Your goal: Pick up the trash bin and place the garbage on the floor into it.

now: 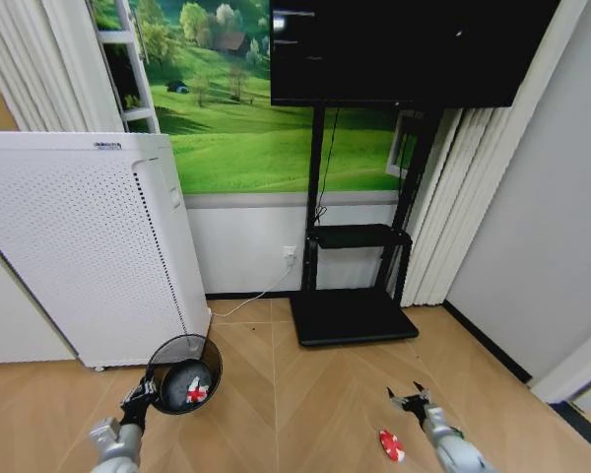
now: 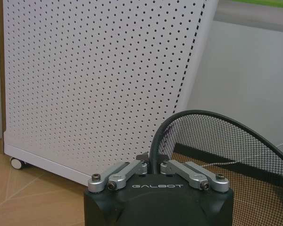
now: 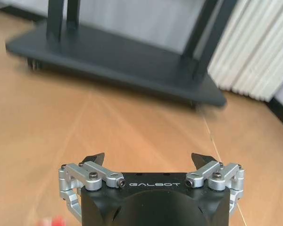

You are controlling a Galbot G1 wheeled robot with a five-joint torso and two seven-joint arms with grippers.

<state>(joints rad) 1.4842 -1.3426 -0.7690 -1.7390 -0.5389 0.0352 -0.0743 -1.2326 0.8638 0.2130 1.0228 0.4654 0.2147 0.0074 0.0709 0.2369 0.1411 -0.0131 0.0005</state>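
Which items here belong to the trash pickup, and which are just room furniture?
Job:
- trash bin, rim clamped by left gripper
- red-and-white wrapper inside the bin
- red piece on the floor, beside the open right gripper

Bystanders:
- white perforated appliance
- black TV stand
- wall socket

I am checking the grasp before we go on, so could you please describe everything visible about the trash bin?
The trash bin is a small round basket of black wire mesh with a thicker black rim, tapering toward its base. It is tilted, its open mouth turned toward the head camera. The left gripper is shut on its rim, fingers pinching the near edge. It hangs beside the white perforated appliance, above the floor. A red-and-white wrapper lies inside.
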